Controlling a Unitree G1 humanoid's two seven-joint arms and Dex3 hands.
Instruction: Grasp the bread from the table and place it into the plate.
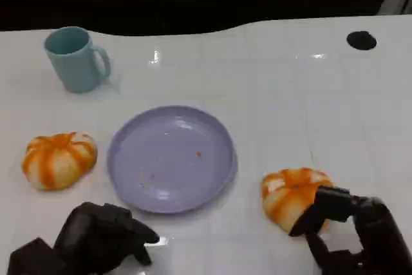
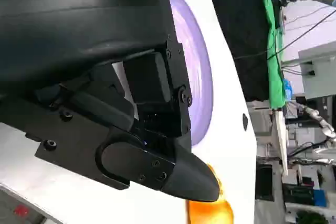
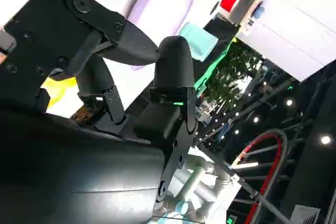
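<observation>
Bread [image 1: 293,198] is sitting at the lower right of the head frame, just right of the purple plate [image 1: 171,158], and the right hand [image 1: 351,230] is hovering above its near side, fingers not touching it. They're not actually gripping yet, not even partly wrapped. I'd say it needs to be closing evenly around the loaf and getting under it before lifting, since it's round and could roll off toward the desk [image 1: 290,94] edge. Left hand [image 1: 103,236] is resting curled at lower left, holding nothing. Counting: two breads, the other [image 1: 58,159] at mid left, one plate, one teal mug [image 1: 76,59] upper left.
</observation>
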